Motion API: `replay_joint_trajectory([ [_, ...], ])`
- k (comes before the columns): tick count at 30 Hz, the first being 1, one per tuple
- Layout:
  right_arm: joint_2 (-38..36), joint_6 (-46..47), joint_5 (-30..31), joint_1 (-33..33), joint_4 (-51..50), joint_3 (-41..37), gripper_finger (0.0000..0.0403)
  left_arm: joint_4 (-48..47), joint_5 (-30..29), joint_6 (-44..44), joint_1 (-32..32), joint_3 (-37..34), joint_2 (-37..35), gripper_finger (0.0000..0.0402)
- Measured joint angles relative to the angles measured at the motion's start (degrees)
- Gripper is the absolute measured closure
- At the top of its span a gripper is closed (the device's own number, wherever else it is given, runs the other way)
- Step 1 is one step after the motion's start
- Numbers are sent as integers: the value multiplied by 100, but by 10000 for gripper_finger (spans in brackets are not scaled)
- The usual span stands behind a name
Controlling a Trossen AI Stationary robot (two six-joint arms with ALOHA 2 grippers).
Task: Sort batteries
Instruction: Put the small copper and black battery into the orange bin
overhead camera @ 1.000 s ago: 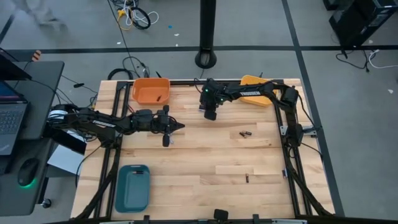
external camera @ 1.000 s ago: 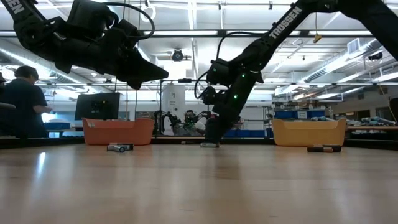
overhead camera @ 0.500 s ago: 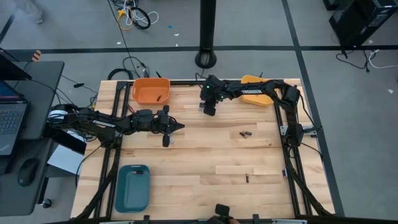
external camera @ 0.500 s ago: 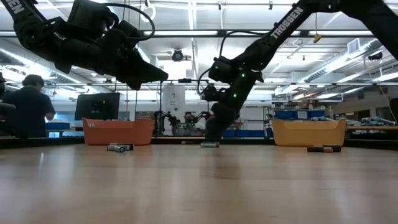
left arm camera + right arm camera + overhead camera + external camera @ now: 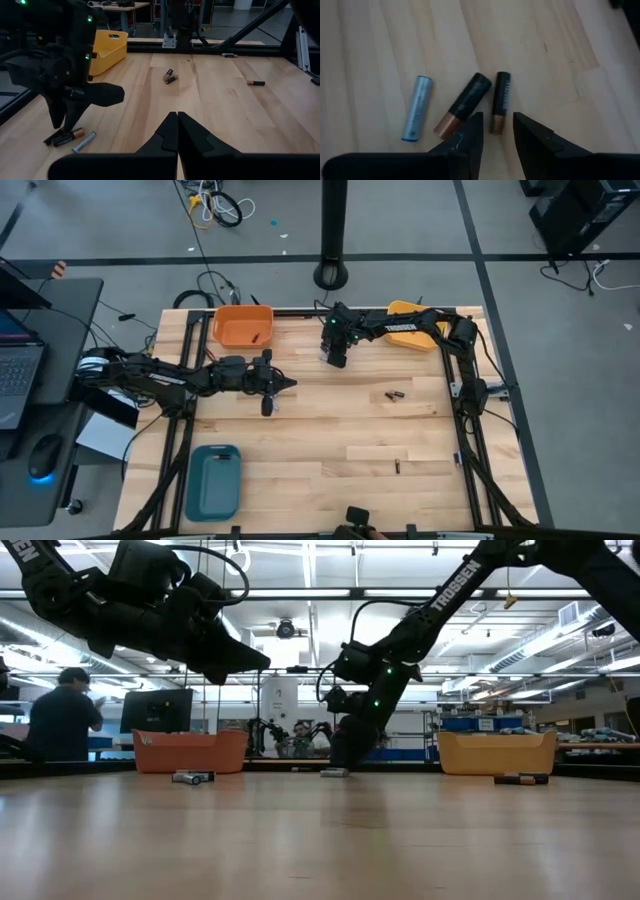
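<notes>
Three batteries (image 5: 465,107), one silvery-blue and two black with copper ends, lettering unreadable, lie near the orange tray (image 5: 243,326) beneath the right gripper (image 5: 497,131), its fingers narrowly parted and empty.

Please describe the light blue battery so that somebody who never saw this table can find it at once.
Find the right gripper, which hangs open above the table's far edge between the orange bin and the yellow bin. Three batteries lie under it. The light blue battery is the outer one, apart from the two dark, copper-ended ones, and the only pale one.
</notes>
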Motion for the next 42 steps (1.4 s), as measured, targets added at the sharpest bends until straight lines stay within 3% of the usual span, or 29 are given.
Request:
replay_joint_trajectory([
  [33, 0, -357, 26, -192, -55, 0, 300, 0, 0, 1, 0, 0, 0, 396],
  [42, 0, -384, -315, -225, -51, 0, 267, 0, 0, 0, 0, 0, 0, 396],
])
